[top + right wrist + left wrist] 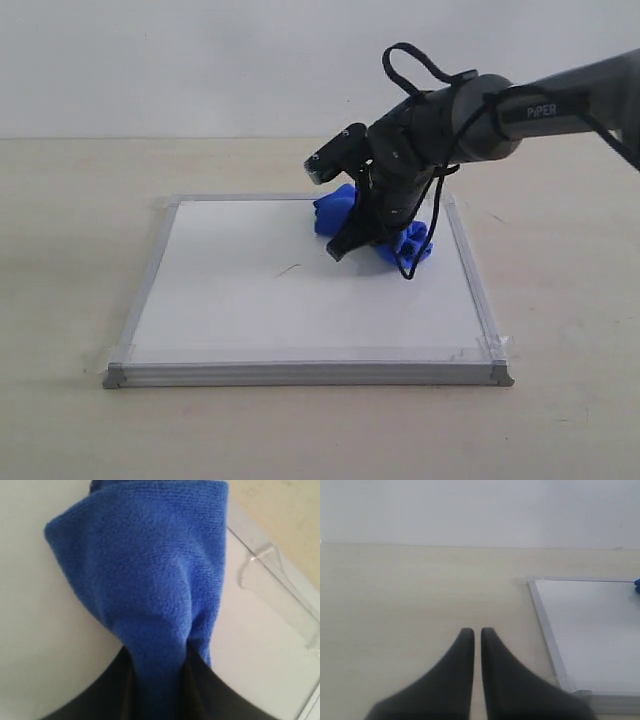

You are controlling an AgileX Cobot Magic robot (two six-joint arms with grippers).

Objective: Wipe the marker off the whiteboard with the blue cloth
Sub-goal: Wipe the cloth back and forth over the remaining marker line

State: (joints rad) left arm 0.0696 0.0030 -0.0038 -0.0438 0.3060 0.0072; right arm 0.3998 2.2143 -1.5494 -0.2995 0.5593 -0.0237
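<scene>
Right end effector (pixel 157 680) pinches the blue cloth (pixel 145 570) on the far right part of the whiteboard (pixel 230 310), so I can drag it to the marker (pixel 288 269) mid-board; my left end effector (pixel 477 632) is pressed together.

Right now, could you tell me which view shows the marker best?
The exterior view: the marker is a short dark stroke on the whiteboard, clear of the cloth. The left wrist view shows only bare whiteboard; the right wrist view mostly cloth.
</scene>
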